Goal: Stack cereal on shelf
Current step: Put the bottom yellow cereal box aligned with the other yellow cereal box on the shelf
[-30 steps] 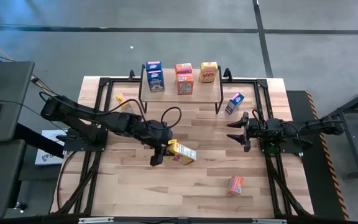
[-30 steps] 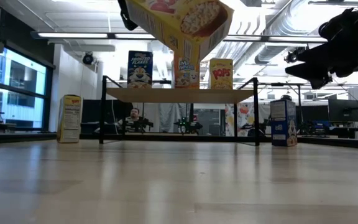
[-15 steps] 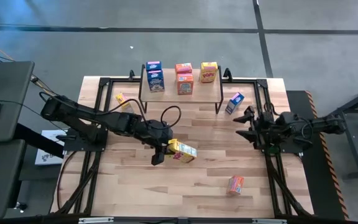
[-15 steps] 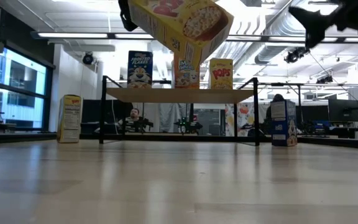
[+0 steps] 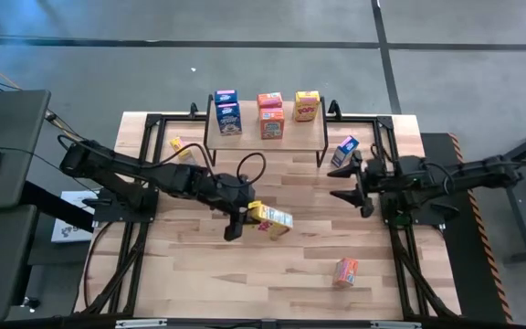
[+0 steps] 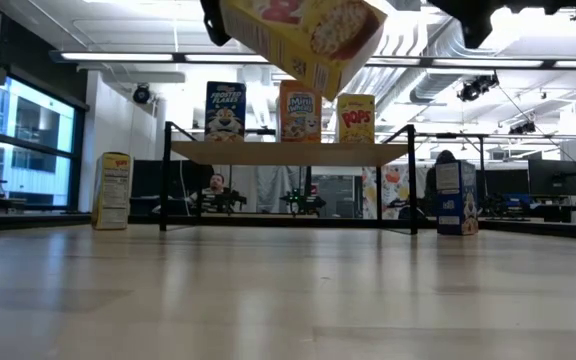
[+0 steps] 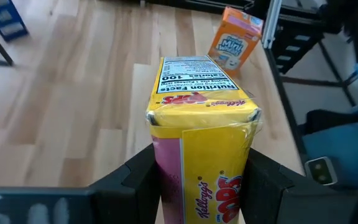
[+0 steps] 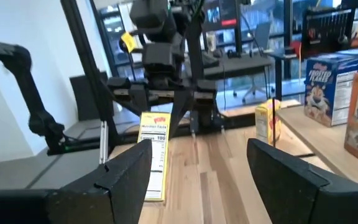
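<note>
Left gripper clamped on a yellow cereal box, carried tilted above mid-table, presumably lifted high enough to clear the shelf at the far edge. Right gripper spread open and empty on the right, just near of a blue box, seemingly lining up to grab the yellow box.

"Nutrition Facts", "Kellogg's" on yellow box

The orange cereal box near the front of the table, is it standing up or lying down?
Standing up: the orange box shows its printed front upright on the table.
</note>
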Tool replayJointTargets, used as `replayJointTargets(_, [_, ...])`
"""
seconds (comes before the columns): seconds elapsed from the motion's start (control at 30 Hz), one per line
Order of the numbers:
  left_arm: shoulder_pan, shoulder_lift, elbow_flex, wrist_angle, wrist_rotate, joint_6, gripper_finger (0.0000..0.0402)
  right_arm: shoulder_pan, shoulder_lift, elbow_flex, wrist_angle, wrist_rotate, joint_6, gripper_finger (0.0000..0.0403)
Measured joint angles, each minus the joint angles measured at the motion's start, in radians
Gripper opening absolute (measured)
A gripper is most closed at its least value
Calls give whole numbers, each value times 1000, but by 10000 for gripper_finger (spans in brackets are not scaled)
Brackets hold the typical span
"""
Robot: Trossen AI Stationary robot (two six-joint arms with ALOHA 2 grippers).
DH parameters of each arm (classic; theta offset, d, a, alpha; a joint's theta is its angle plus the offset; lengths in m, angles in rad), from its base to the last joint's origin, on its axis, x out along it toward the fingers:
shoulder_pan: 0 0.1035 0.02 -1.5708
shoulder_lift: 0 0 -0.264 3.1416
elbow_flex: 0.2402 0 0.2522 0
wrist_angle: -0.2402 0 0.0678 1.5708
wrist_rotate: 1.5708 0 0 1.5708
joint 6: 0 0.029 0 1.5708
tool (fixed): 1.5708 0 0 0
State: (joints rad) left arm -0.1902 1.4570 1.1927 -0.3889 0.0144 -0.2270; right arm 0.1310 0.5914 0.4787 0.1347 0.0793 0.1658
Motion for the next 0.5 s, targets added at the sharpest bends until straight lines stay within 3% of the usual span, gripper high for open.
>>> replayJointTargets(0.17, [9,0,0,8,-11,86,161,0,111,53,4,3,40,257])
replayJointTargets(0.5, [47,0,0,17,-12,92,161,0,307,141,23,3,53,257])
